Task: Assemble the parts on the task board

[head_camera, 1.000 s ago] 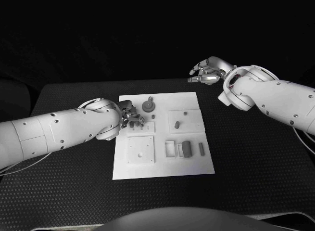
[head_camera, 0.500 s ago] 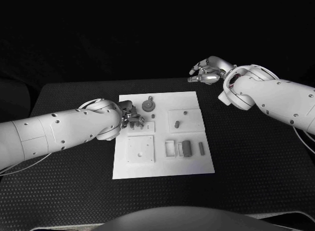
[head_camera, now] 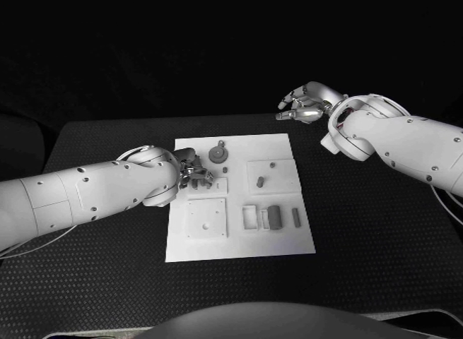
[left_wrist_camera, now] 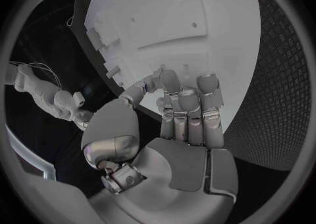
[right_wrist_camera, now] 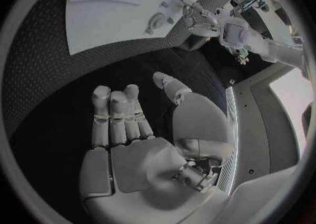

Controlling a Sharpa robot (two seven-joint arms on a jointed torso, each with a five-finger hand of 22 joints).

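Board (head_camera: pixel 242 233) lies mid-table, grey parts (head_camera: pixel 273 216) spread over it. Left hand (head_camera: pixel 194 174) hovers at its nine-o'clock edge, fingers curled low over a small piece (head_camera: pixel 203 186); whether it pinches anything I cannot tell. To place well, I judge it should come straight down and keep the wrist steady. Right hand (head_camera: pixel 305 104) waits spread, empty, at one o'clock off the board, leaving room.

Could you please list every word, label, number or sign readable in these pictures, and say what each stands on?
There is no readable text.
The task board bears only blank raised pads and small grey parts.
The left hand, right hand and black table carry no legible marks.
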